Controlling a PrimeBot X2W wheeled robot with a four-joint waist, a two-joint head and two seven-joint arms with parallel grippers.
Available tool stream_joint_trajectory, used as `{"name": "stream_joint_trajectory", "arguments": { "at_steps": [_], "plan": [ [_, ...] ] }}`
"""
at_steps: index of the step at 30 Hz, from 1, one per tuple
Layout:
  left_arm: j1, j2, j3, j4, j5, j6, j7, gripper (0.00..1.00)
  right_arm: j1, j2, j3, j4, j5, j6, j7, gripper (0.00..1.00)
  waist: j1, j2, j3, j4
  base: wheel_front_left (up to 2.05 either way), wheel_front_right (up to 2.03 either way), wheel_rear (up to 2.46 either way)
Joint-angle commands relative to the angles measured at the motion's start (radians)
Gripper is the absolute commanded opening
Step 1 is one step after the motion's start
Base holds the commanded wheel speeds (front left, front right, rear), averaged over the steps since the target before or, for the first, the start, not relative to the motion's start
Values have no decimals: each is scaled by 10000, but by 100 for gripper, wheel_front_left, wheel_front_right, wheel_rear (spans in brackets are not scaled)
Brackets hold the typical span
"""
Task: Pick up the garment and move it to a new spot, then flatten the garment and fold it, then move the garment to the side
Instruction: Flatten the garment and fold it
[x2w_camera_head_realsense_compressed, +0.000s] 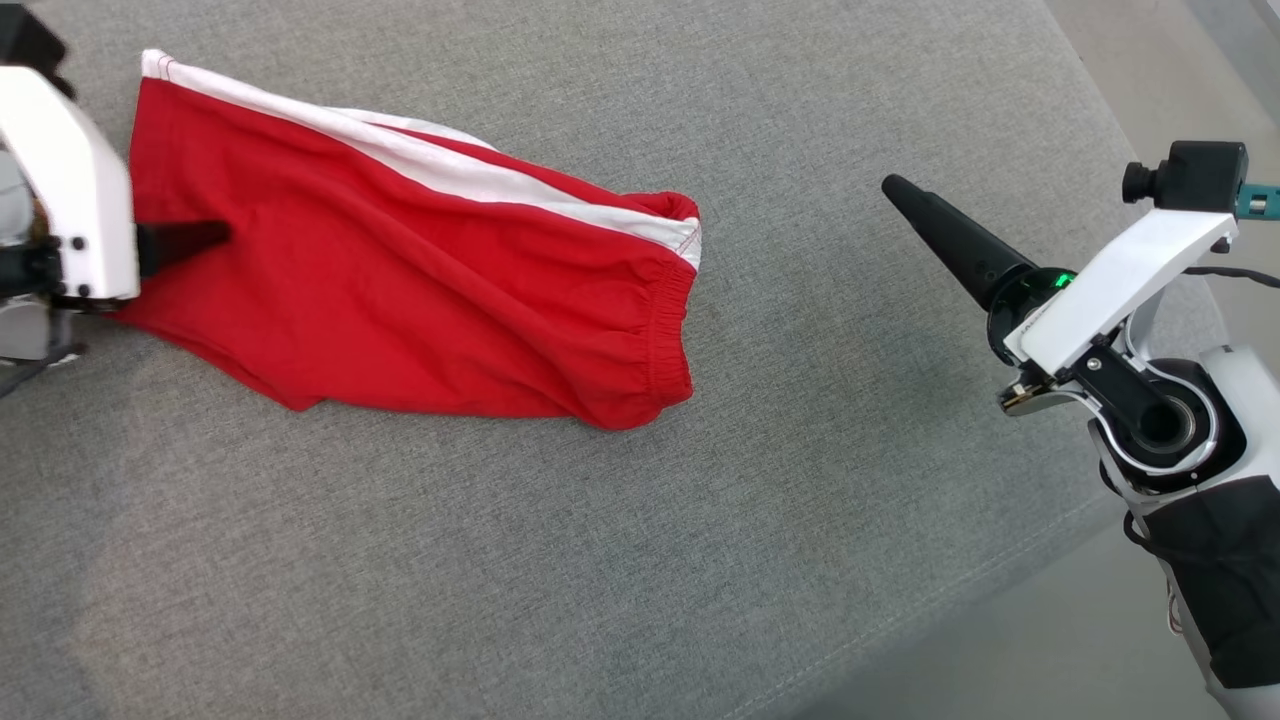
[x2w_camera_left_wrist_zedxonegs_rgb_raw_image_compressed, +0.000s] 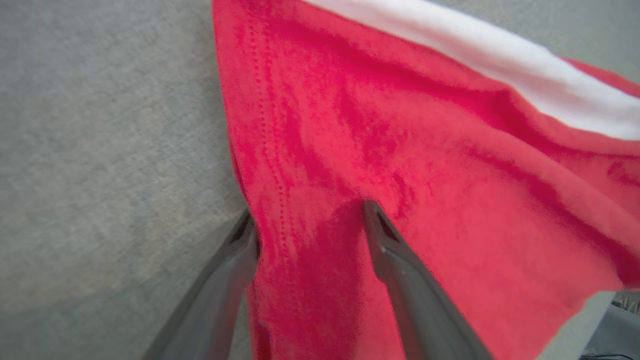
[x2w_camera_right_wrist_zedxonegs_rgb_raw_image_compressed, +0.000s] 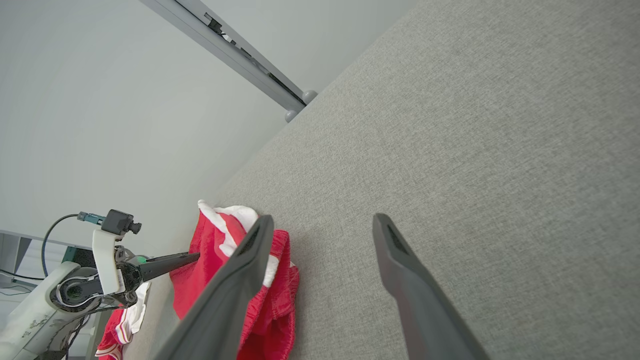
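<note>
The shorts are soft red knit cloth, matt and lightly creased. A smooth white cloth stripe runs along one side, and the waistband is gathered and puckered. The upholstered surface is grey woven fabric, matt, with a fine, slightly rough grain. The left pincer and right pincer have smooth, dark, matt fingers that look like plastic. The wrist casing is glossy white plastic. The rail looks like grey metal with a dull satin finish.
</note>
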Motion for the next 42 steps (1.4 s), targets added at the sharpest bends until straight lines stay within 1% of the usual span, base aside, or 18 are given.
{"name": "stream_joint_trajectory", "arguments": {
  "at_steps": [1, 5, 6, 7, 8, 9, 13, 19, 23, 29, 33, 36, 37, 38, 39, 42],
  "plan": [
    [426, -275, -87, -324, -321, -26, 384, 100, 141, 16, -102, -66, -112, 3, 44, 100, 0, 0, -5, -12, 0, 0, 0],
    [281, -105, 74, -847, -669, -20, 700, 100, 286, 161, -290, -74, -291, 3, 122, 100, 0, 0, -25, -10, 0, 0, 0],
    [254, -69, 65, -903, -667, -20, 707, 82, 306, 222, -314, -87, -322, 3, 160, 100, 0, 0, -27, -10, 0, 0, 0],
    [221, -35, 30, -941, -593, -20, 704, 40, 324, 282, -343, -105, -380, 3, 181, 100, 0, 0, -27, -15, 0, 0, 0],
    [194, -8, -13, -927, -495, -20, 664, 10, 346, 329, -349, -118, -429, 3, 229, 100, 0, 0, -24, -18, 0, 0, 0],
    [188, 27, -65, -888, -417, -18, 656, 0, 367, 375, -363, -115, -484, 3, 272, 100, 0, 0, -22, -21, 0, 0, 0],
    [288, 25, -110, -803, -343, -18, 548, 0, 412, 497, -510, -92, -709, 3, 410, 100, 0, 0, -114, 58, 0, 0, 0],
    [679, -39, -210, -903, -425, -19, 429, 0, 588, 560, -730, -67, -944, 3, 561, 100, 0, 0, -680, 420, 0, 0, 0],
    [1220, -90, -315, -1317, -614, -19, 382, 0, 793, 670, -905, -13, -1086, 5, 715, 100, 0, 0, -1288, 854, 0, 0, 0],
    [2086, 78, -409, -1677, -893, -7, 260, 0, 1157, 865, -1190, 182, -1436, 3, 1051, 100, 0, 0, -2178, 1517, 0, 0, 0],
    [2793, 98, -495, -1786, -1002, 20, 109, 0, 1433, 1023, -1418, 271, -1547, 5, 1180, 100, 0, 0, -2612, 1767, 0, 0, 0],
    [3253, 79, -492, -1781, -1069, 15, -214, 0, 1655, 1115, -1594, 294, -1654, 5, 1272, 100, 0, 0, -2857, 1903, 0, 0, 0],
    [3385, 88, -510, -1739, -1019, 15, -320, 31, 1720, 1150, -1647, 299, -1667, 3, 1321, 100, 0, 0, -2925, 1929, 0, 0, 0],
    [3497, 101, -541, -1683, -950, 50, -385, 88, 1771, 1189, -1697, 295, -1701, 3, 1350, 100, 0, 0, -2987, 1956, 0, 0, 0],
    [3609, 95, -571, -1640, -867, 69, -442, 100, 1832, 1217, -1759, 286, -1727, 3, 1387, 100, 0, 0, -3055, 1988, 0, 0, 0],
    [3783, 62, -603, -1585, -765, 57, -597, 100, 2074, 1234, -1888, 277, -1878, 5, 1490, 100, 0, 0, -3298, 2118, 0, 0, 0]
  ]
}}
